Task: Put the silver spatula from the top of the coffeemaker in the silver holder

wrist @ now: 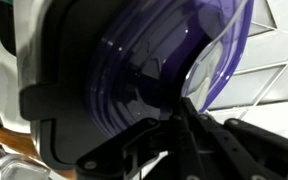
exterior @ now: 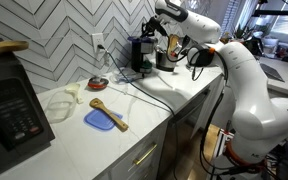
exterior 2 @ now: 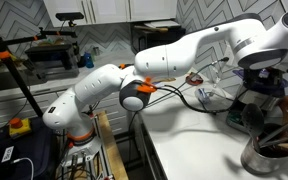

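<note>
The black coffeemaker (exterior: 139, 56) stands at the back of the counter and also shows in an exterior view (exterior 2: 261, 98). My gripper (exterior: 153, 31) hangs right over its top (exterior 2: 258, 72). In the wrist view the dark fingers (wrist: 180, 112) meet at their tips, close against the coffeemaker's purple-tinted clear part (wrist: 154, 60). I cannot make out the silver spatula in any view. The silver holder (exterior 2: 270, 156), a shiny steel pot with wooden handles sticking up, stands beside the coffeemaker (exterior: 165, 58).
A large black microwave (exterior: 9, 105) stands at the counter's near end. A clear glass jug (exterior: 60, 104), a small bowl (exterior: 98, 83), and a flat blue lid with a wooden spatula on it lie on the white counter. Cables run past the coffeemaker.
</note>
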Available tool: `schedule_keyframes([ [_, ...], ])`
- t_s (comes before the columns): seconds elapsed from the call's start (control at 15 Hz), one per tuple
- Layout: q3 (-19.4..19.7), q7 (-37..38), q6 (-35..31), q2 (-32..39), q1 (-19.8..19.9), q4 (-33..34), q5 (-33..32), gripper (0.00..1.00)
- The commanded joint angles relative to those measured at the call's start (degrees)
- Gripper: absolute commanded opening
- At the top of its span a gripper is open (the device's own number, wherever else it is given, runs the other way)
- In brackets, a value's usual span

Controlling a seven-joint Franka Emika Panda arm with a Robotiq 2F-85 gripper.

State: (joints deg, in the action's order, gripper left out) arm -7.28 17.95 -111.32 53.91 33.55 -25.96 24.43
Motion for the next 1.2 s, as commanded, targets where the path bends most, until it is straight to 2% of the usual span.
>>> schedule_keyframes([
  [0.0, 0.6, 0.4, -1.8, 0.2, -0.2, -0.5, -0.6, 0.01],
  [0.2, 1.1, 0.0, -0.6, -2.5, 0.4, -0.5, -1.4, 0.01],
  [0.4, 4.5, -2.2, 2.1, -6.2, 1.5, 0.0, -5.9, 0.01],
  [0.53, 6.4, -3.8, 1.6, -8.0, 2.5, 0.3, -8.2, 0.01],
  [0.87, 8.2, -10.2, -3.7, -13.2, 4.6, 1.8, -10.4, 0.01],
  [1.13, 10.1, -14.5, -11.9, -15.4, 5.9, 2.8, -13.1, 0.01],
])
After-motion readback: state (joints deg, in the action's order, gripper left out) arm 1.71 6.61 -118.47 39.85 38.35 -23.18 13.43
